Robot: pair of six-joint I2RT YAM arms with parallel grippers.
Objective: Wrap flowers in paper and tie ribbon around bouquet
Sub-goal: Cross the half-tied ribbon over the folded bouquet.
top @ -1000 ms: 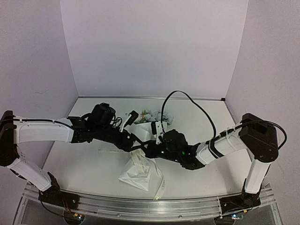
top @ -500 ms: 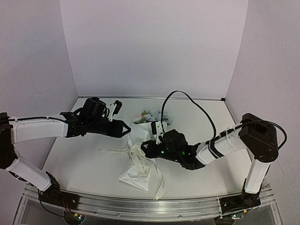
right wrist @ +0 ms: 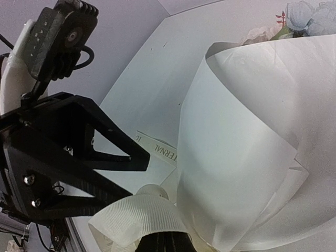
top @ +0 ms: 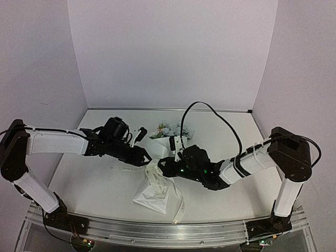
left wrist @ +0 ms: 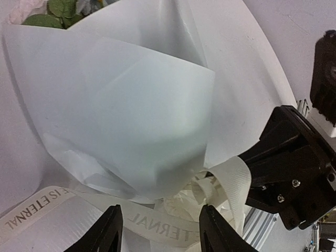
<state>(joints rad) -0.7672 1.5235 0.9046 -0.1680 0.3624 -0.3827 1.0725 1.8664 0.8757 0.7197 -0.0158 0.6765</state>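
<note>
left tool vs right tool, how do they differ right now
The left tool has its jaws apart and grips nothing; the right tool is shut on a loop of the ribbon. The left tool reaches the bouquet from the left, the right tool from the right. Both are black and sit low at its pinched waist, facing each other.

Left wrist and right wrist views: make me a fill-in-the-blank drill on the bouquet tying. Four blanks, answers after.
1. The word printed on the ribbon reads ____.
2. The right gripper is ____ on a loop of that ribbon.
3. The left gripper has its jaws ____, with the ribbon seen between its fingertips.
4. The paper rolled round the flowers is ____ in colour.

Missing words: ETERNAL; shut; open; white.
</note>
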